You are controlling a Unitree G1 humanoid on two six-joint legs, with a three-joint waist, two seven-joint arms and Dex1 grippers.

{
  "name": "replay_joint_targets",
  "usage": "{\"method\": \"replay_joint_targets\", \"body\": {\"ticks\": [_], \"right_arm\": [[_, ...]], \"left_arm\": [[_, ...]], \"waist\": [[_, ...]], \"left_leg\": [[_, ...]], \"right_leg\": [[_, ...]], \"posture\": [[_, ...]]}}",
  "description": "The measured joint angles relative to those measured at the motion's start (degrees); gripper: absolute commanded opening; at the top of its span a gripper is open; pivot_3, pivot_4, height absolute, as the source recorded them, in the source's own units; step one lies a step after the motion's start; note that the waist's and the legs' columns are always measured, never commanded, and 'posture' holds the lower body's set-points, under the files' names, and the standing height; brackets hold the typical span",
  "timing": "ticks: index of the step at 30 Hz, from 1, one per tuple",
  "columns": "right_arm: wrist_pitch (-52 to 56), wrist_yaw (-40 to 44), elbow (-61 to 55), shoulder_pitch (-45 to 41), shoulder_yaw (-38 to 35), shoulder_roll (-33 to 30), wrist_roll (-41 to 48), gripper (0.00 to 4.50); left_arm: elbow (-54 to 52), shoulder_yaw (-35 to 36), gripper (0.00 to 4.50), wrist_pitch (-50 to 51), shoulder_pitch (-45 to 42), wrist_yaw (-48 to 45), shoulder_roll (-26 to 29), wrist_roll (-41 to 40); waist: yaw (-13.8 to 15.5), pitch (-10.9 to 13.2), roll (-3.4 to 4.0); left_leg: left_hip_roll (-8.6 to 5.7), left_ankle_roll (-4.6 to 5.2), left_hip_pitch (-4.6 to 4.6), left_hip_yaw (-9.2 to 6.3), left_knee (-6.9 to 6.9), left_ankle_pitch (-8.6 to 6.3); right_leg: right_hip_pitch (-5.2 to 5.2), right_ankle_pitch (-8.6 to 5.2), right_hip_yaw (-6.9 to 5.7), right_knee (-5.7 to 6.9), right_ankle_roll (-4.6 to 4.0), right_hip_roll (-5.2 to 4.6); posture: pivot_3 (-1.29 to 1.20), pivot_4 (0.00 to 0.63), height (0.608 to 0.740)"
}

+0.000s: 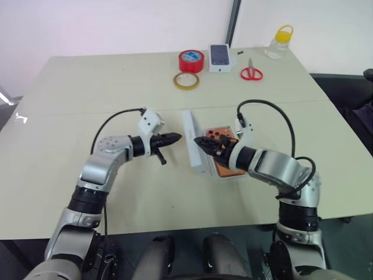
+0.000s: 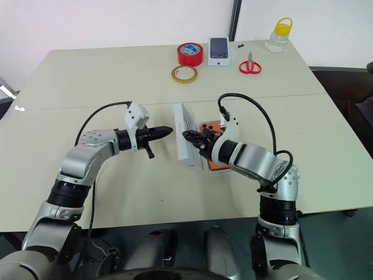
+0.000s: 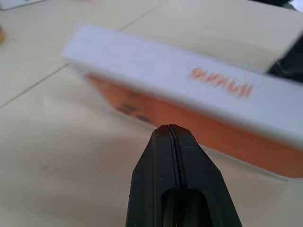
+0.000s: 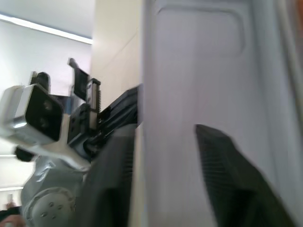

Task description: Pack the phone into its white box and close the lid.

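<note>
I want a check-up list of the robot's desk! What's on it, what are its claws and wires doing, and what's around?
Surface: beige table, two tops joined by a seam.
Job's things: orange phone lies in the white box; lid stands on edge beside it.
Clutter: red tape roll, clear tape ring, small carton, red scissors, yellow-capped jar, all far.
End effectors: left end effector shut, pointing at the lid; right end effector open astride the lid's edge.
Cables: black loop on each forearm.
Surroundings: white wall, dark post.

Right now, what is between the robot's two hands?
The white box lid, standing up on its edge, sits between the left gripper and the right gripper in the left eye view.
</note>
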Motion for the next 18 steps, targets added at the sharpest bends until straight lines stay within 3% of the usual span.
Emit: {"method": "replay_joint_targets", "body": {"ticks": [1, 5, 9, 12, 18], "right_arm": [[1.57, 1.61, 1.94, -2.25, 0.08, -4.31, 0.0, 3.98], [7.79, 8.48, 6.11, -10.77, 3.03, -22.1, -0.81, 3.98], [11.89, 20.5, 6.28, -14.01, 8.02, -30.76, -14.37, 3.98], [11.12, 31.55, 4.65, -14.01, 13.25, -33.99, -28.25, 3.19], [2.91, 51.78, -2.71, -13.5, 23.1, -40.01, -51.37, 0.04]], "left_arm": [[0.07, -1.11, 0.0, 0.0, -0.22, -0.17, -0.78, 0.22], [0.91, -3.54, 0.0, 0.0, -2.27, -0.4, -3.89, 0.94], [3.38, -5.7, 0.0, -0.7, -5.76, -0.1, -7.4, 2.2], [5.66, -7.42, 0.0, -0.96, -6.51, 0.16, -9.66, 3.24], [7.47, -7.64, 0.0, -1.19, -7.08, 0.64, -10.57, 3.83]], "waist": [[0.08, 0.01, 0.01], [0.38, 0.01, 0.01], [0.1, 0.01, 0.0], [0.09, 0.01, 0.0], [0.2, 0.01, 0.0]], "left_leg": [[0.0, 0.01, 0.0, 0.0, 0.01, -0.01], [0.07, 0.39, -0.02, -0.01, -0.06, -0.22], [0.11, 0.52, -0.01, 0.05, 0.01, -0.3], [0.1, 0.53, -0.01, 0.07, 0.03, -0.3], [0.09, 0.52, -0.02, 0.06, 0.03, -0.3]], "right_leg": [[0.01, 0.0, 0.0, -0.01, 0.0, 0.0], [0.04, 0.0, -0.06, -0.15, 0.0, 0.03], [0.11, 0.0, -0.06, -0.17, 0.0, 0.04], [0.09, 0.0, -0.04, -0.15, 0.01, 0.04], [0.05, 0.0, -0.03, -0.14, 0.02, 0.04]], "posture": [[0.0, 0.15, 0.74], [0.0, 0.15, 0.74], [0.0, 0.15, 0.74], [0.0, 0.15, 0.74], [0.0, 0.15, 0.74]]}}
